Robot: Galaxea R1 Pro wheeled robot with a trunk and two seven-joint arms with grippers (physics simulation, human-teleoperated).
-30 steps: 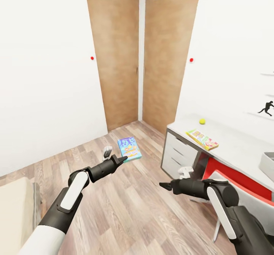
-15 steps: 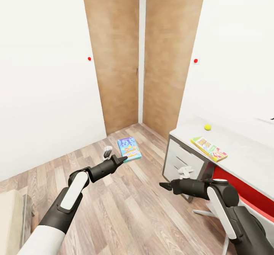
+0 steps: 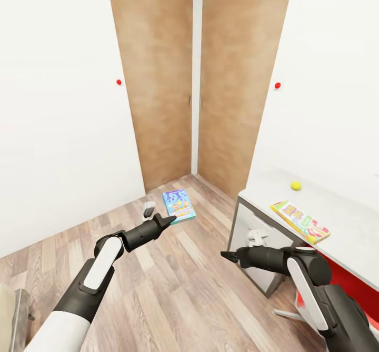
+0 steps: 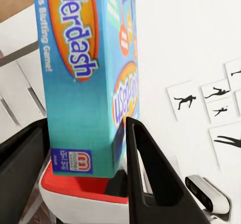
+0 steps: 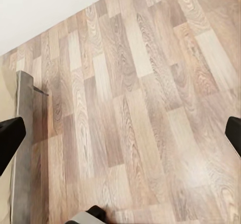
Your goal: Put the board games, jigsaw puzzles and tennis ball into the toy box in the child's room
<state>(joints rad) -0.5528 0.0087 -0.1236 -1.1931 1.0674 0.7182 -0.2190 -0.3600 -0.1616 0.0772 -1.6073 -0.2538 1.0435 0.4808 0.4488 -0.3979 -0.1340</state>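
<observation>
A blue board game [image 3: 179,205] sits upright between the fingers of my left gripper [image 3: 169,219], which is shut on its lower end; in the left wrist view the printed blue box [image 4: 85,83] runs up from between the left gripper's [image 4: 83,133] two fingers. My right gripper [image 3: 227,257] hangs open over the wood floor with nothing in it, and in the right wrist view the right gripper [image 5: 122,136] has its fingertips spread wide. On the table [image 3: 347,220] at the right lie the tennis ball [image 3: 296,185] and a yellow-green and red board game [image 3: 300,219]. The toy box is out of view.
Two tall brown doors [image 3: 158,78] meet in the room's corner straight ahead. White drawers [image 3: 252,236] front the desk's near end, with a red seat [image 3: 342,275] tucked under it. The bed's grey edge [image 5: 22,133] lies low beside the plank floor [image 3: 184,289].
The whole picture has shifted: the corner doors are larger and the desk with ball and game has slid right and down. Both arms hold the same pose; the blue box stays gripped.
</observation>
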